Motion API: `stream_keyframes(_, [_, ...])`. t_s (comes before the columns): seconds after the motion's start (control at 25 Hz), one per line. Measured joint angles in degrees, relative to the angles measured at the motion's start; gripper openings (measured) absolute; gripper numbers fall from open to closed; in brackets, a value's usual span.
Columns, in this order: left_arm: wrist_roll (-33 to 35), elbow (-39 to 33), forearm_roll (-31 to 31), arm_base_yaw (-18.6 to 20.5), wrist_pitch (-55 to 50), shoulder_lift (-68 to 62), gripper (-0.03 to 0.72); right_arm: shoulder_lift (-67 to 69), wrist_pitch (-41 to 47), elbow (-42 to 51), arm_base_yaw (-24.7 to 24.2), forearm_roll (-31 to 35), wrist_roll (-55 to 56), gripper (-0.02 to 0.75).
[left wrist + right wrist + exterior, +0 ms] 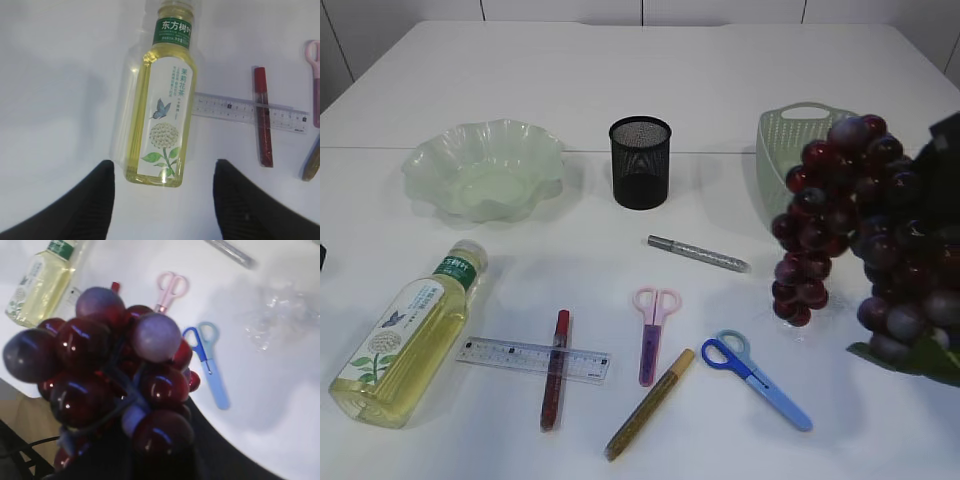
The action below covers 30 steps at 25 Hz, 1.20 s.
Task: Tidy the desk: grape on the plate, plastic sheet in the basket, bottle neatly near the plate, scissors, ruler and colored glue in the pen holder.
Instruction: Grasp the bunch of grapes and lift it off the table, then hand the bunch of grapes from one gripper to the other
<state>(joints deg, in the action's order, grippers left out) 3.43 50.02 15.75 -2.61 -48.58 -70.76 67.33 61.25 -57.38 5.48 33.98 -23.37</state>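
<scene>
My right gripper (150, 452) is shut on a bunch of dark red grapes (850, 215), held above the table's right side in front of the green basket (790, 150). The grapes (105, 365) fill the lower left of the right wrist view. A crumpled clear plastic sheet (280, 315) lies on the table below. My left gripper (163, 192) is open and empty, raised near the base of the lying tea bottle (165, 100), which also shows in the exterior view (410, 335). The pale green plate (485, 170) and the black mesh pen holder (640, 162) stand at the back.
On the table lie a clear ruler (533, 359) crossed by a red glue pen (555, 370), a gold glue pen (650, 403), a silver glue pen (698, 253), pink scissors (654, 330) and blue scissors (755, 377).
</scene>
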Motion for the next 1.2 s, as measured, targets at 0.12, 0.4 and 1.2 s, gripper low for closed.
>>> stream_keyframes(0.12, [0.08, 0.00, 0.89, 0.00, -0.09, 0.00, 0.451, 0.00, -1.96, -2.10, 5.20, 1.53, -0.26, 0.158])
stream_keyframes(0.4, [0.08, 0.00, 1.15, 0.00, 0.86, 0.00, 0.436, 0.72, -7.26, -4.49, 15.16, 5.98, -0.49, 0.158])
stream_keyframes(1.2, [51.98, 0.00, 35.49, -18.80, 8.19, -0.03, 0.435, 6.73, -7.82, -8.24, 20.69, 7.01, -0.57, 0.159])
